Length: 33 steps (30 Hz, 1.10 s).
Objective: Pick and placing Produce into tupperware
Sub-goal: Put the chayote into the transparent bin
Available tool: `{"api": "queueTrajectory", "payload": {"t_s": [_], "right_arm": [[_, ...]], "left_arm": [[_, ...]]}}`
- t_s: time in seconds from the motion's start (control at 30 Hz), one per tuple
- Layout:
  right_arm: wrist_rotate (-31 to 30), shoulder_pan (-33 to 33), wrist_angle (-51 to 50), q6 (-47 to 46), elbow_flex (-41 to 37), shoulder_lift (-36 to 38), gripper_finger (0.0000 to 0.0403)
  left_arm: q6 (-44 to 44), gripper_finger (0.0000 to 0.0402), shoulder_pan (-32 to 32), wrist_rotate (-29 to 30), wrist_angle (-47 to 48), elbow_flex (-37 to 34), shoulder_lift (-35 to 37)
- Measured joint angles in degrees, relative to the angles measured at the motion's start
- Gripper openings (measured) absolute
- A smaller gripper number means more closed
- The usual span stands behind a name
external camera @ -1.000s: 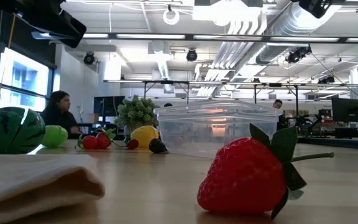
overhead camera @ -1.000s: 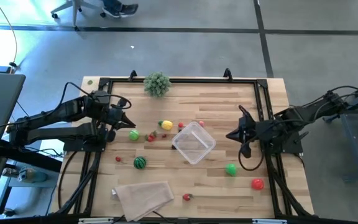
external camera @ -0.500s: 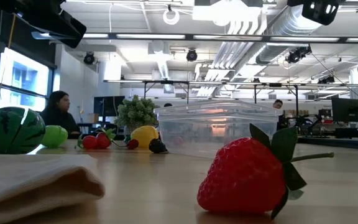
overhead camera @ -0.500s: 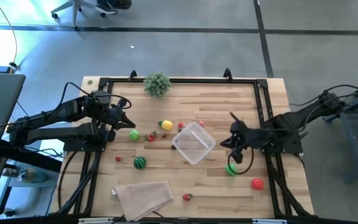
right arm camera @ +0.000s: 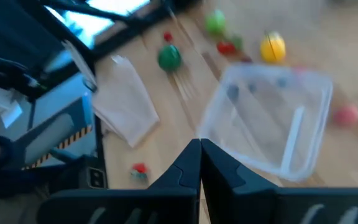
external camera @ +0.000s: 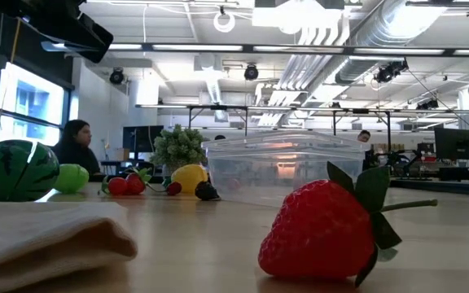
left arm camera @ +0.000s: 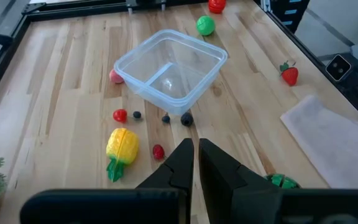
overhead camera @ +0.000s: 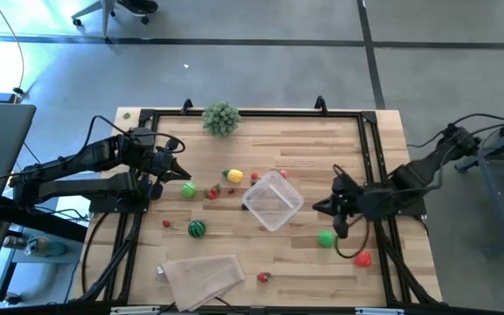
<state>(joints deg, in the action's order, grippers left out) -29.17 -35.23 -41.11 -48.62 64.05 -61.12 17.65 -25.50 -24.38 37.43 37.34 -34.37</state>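
From above we see one wooden table (overhead camera: 322, 140) with two dark robot arms. At centre sits one clear tupperware (overhead camera: 272, 200), with no produce visible inside.

We count the produce around it. To the tupperware's left lie one yellow fruit (overhead camera: 234, 176), one light green piece (overhead camera: 188, 189) and a few small red pieces (overhead camera: 213, 193). Lower left sits one striped watermelon ball (overhead camera: 197, 228), with a tiny red piece (overhead camera: 166, 223) beside it. One small red piece (overhead camera: 283, 174) lies just above the tupperware. Lower right lie one green ball (overhead camera: 325, 237) and one red fruit (overhead camera: 362, 258). One strawberry (overhead camera: 263, 277) lies near the bottom edge, beside one folded beige cloth (overhead camera: 201, 275). One bushy grey-green plant (overhead camera: 220, 117) stands at the top edge.

The left gripper (overhead camera: 182, 172) hovers at the left of the frame near the light green piece, jaws closed and holding nothing. The right gripper (overhead camera: 319, 207) sits just right of the tupperware, above the green ball, jaws closed and holding nothing.
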Motion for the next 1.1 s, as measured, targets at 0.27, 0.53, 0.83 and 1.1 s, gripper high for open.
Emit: {"api": "queueTrajectory", "payload": {"t_s": [0.27,0.53,0.83,1.1], "right_arm": [[-8.15,-4.9,-11.98,8.12,17.52,-7.7,0.0],[6.15,-2.57,-48.31,-39.66,29.02,-24.02,0.0],[25.59,-0.58,-44.28,-53.29,20.92,-32.1,0.0],[26.29,0.75,-39.41,-49.93,13.08,-32.92,0.0035]], "left_arm": [[0.0,0.0017,0.0,0.0,-0.02,0.0,0.0],[0.0,0.0017,0.0,0.0,0.0,0.0,0.0],[0.01,0.0017,0.0,0.02,-0.02,0.0,0.0],[0.0,0.0017,0.0,0.02,0.0,0.0,0.0]]}}
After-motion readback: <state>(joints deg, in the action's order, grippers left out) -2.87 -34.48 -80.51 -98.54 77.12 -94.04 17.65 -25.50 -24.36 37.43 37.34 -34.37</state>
